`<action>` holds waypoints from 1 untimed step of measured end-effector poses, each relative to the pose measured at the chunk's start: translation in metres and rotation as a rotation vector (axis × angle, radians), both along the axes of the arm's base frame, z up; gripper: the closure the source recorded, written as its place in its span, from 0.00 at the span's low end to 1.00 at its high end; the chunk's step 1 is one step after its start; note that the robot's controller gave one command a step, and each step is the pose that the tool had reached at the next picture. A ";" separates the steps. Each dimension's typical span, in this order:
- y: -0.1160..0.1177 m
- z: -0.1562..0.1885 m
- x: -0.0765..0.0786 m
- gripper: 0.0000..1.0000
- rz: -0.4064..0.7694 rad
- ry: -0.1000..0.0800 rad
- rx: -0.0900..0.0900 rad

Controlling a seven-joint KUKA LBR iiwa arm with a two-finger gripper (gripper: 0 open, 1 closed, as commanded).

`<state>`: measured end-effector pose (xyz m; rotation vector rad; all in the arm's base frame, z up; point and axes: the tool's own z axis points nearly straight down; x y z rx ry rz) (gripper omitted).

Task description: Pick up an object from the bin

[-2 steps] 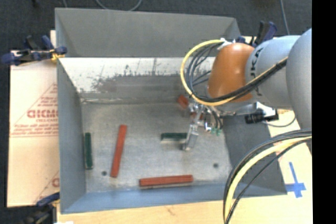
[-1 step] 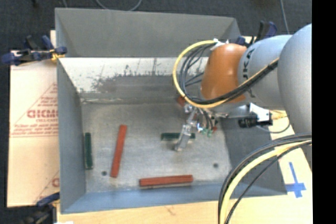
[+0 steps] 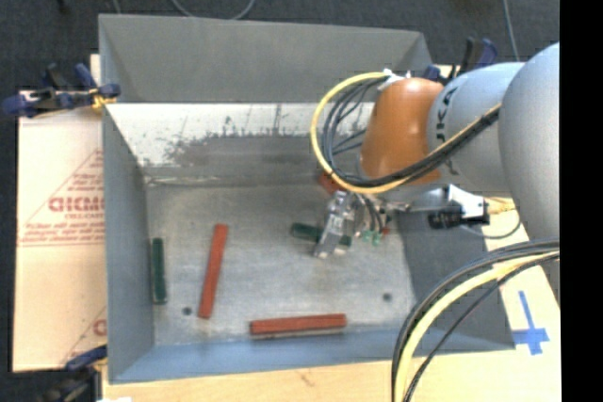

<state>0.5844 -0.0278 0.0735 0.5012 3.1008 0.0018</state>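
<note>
where the hand is: the hand [image 3: 332, 238] sits low in the bin [image 3: 264, 122], close to the floor and a little right of the middle, under the orange wrist cover [image 3: 400, 132] and its loops of cable.
hand state: i cannot tell whether it is released or clenched; the wrist above hides too much of it.
nearest thing: a short dark green block [image 3: 303, 230] lies on the floor, touching or just beside the hand on the view's left side. i cannot tell whether it is inside the grasp or only next to it.
other things: a red stick [image 3: 213, 270] lies slanted left of the middle, a second red stick [image 3: 297, 325] lies flat along the front wall, and a dark green stick [image 3: 157, 270] lies along the left wall. all three are well apart from the hand.
done so far: by my reading, the approach is finished, since the hand is at floor level right by the green block.
left to do: nothing looks raised off the floor, so the pick itself is not yet shown. what remains is a sure hold on one thing, most likely the green block, and then a lift clear of the walls.
progress: about midway, i judge; reaching is over, lifting is not begun.
</note>
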 end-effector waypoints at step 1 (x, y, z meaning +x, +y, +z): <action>0.030 -0.002 -0.007 1.00 -0.033 -0.002 -0.001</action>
